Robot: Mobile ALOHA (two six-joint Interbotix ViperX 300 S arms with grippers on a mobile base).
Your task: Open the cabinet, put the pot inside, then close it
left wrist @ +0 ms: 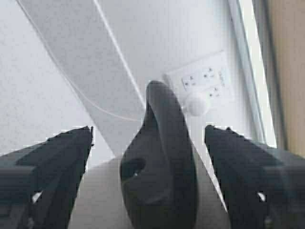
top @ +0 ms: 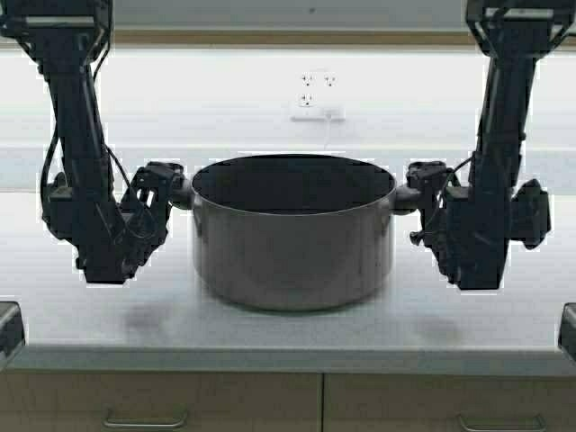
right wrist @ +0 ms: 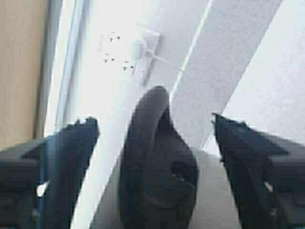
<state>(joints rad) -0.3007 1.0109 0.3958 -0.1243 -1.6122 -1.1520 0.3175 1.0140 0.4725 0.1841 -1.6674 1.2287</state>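
The grey pot (top: 292,243) stands upright in the middle of the white counter (top: 468,324), its dark inside showing. My left gripper (top: 167,185) is open around the pot's left black loop handle (left wrist: 159,167), with a gap on both sides of it. My right gripper (top: 421,185) is open around the right loop handle (right wrist: 152,167) in the same way. In the wrist views each gripper (left wrist: 148,131) (right wrist: 154,118) straddles its handle without touching it. Of the wall cabinet only a tan bottom edge (top: 270,38) shows; its doors and handles are out of view.
A white wall socket (top: 317,97) with a plug and thin cord sits on the backsplash behind the pot. Tan base-unit drawers with horizontal handles (top: 144,420) lie below the counter's front edge.
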